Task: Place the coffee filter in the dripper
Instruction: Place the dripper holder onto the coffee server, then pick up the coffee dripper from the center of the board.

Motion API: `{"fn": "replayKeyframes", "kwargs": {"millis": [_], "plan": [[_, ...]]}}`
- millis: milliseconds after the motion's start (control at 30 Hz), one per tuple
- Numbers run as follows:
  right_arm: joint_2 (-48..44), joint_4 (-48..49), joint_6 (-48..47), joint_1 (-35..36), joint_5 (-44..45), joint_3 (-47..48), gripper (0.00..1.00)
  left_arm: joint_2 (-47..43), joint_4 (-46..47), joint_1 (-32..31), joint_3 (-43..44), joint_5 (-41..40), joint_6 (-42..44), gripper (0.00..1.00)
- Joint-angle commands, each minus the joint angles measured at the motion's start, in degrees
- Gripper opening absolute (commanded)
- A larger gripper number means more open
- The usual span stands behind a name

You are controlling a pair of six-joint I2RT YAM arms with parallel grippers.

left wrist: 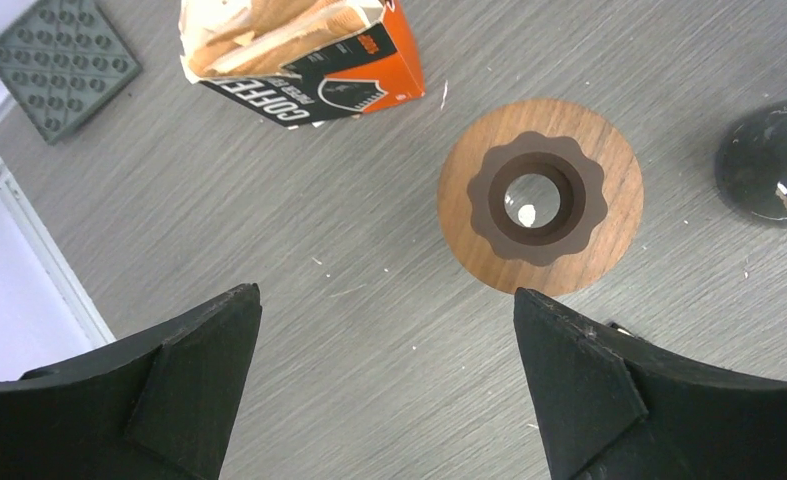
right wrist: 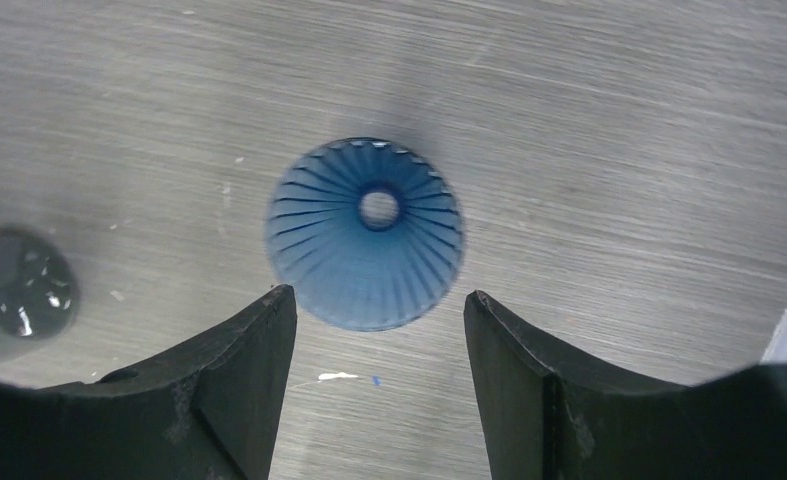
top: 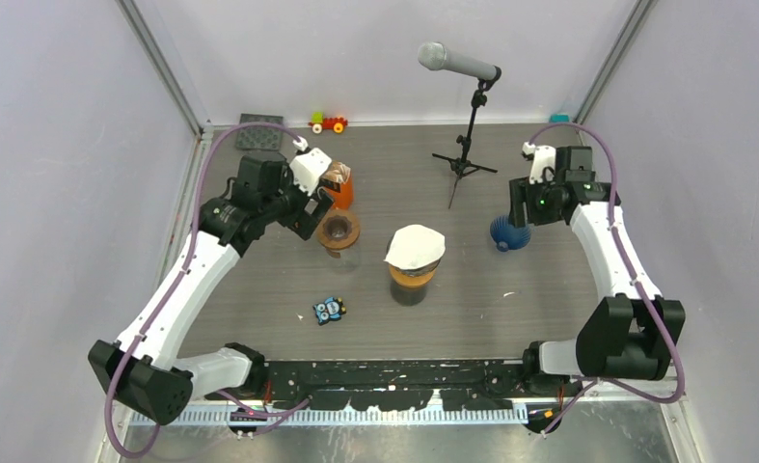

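A: What gets clipped in the left wrist view?
B: The orange box [left wrist: 299, 60] and the grey studded plate [left wrist: 59, 60] both run off the top edge. A dark round thing [left wrist: 769, 165] is cut by the right edge, and I cannot tell what it is. The left tool [left wrist: 386, 295] has both fingers leaving by the bottom edge.
A: And from above?
B: The white filter [top: 415, 247] covers the mouth of the orange dripper [top: 412, 277], so its inside is hidden. The right wrist hides the top of the blue cone [top: 508, 234]. A small figure [top: 329, 310] near the front and a toy [top: 329, 122] by the far wall are too small to make out.
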Motion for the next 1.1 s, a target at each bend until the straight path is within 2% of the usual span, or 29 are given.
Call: {"fn": "replayKeyframes", "kwargs": {"millis": [0, 333, 767, 933, 1067], "plan": [[2.57, -0.4, -2.37, -4.52, -0.12, 3.27, 0.66, -1.31, 4.63, -0.1, -1.67, -0.21, -1.65, 1.0], [10.05, -1.0, -4.14, -9.72, -3.74, 4.3, 0.64, -2.24, 6.6, -0.09, -4.08, 2.38, -1.92, 1.0], [18.57, -1.03, -2.84, -9.85, -5.96, 6.39, 0.5, -3.01, 6.67, -0.09, -5.06, 3.26, -1.27, 1.0], [20.41, -1.03, -2.99, -9.84, -6.41, 6.68, 0.41, -3.38, 6.54, -0.09, -4.99, 3.56, -1.23, 1.0], [20.76, -1.41, -2.94, -9.84, -7.55, 6.97, 0.26, -3.69, 6.13, -0.14, -4.9, 3.45, -1.11, 1.0]]}}
